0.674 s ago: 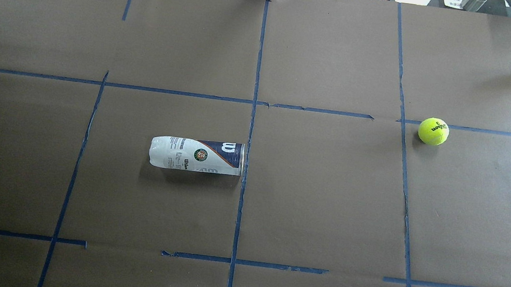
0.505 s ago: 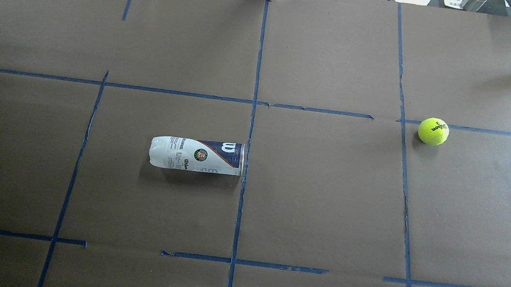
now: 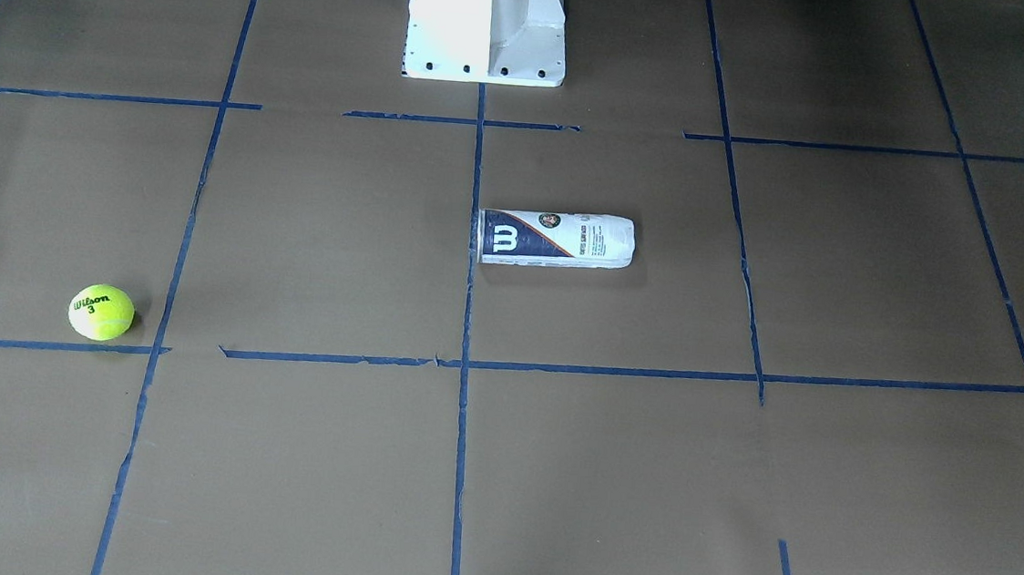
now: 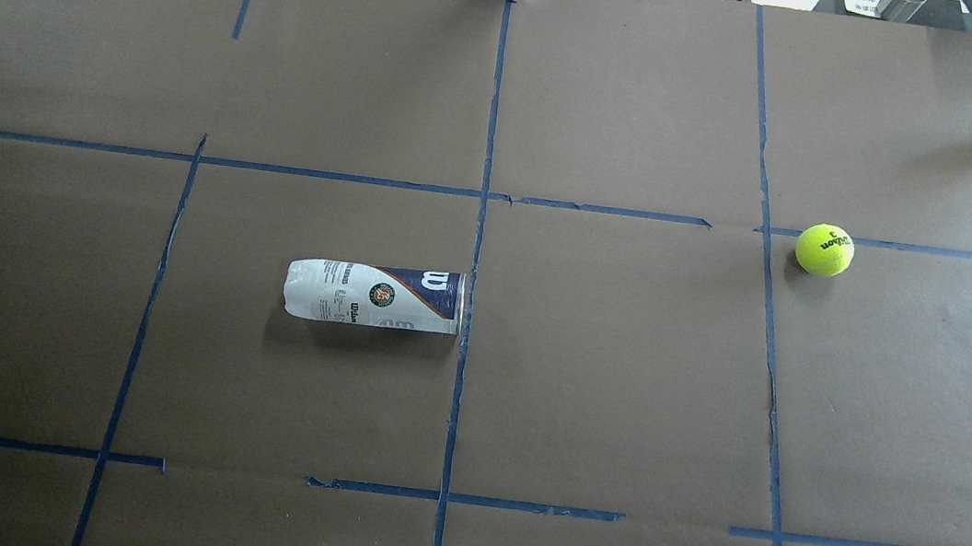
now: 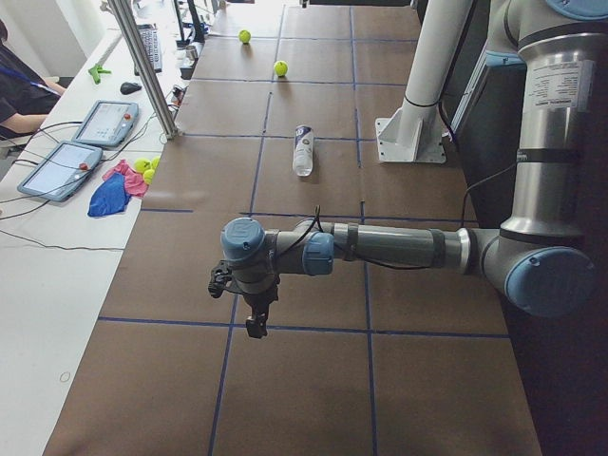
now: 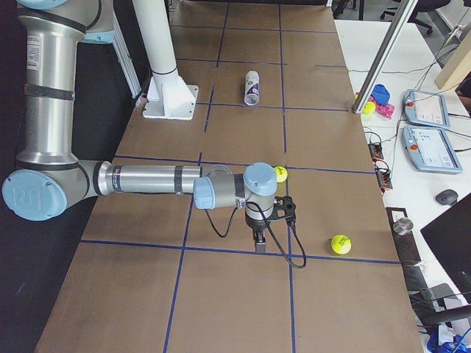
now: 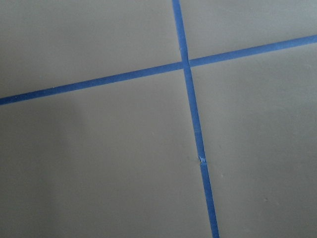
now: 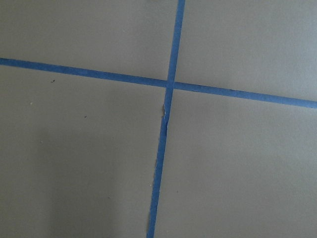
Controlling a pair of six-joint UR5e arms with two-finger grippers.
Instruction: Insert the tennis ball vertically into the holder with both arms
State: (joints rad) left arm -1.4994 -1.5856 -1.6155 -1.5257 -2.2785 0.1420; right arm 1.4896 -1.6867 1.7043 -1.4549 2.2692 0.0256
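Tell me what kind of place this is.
Probably a robotics lab bench: a left arm and a right arm reach over a table papered brown and gridded with blue tape, with tablets on the desk beside it.

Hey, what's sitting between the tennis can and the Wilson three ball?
Nothing stands there: only brown paper crossed by blue tape lines. The overhead view shows it, from the can to the ball.
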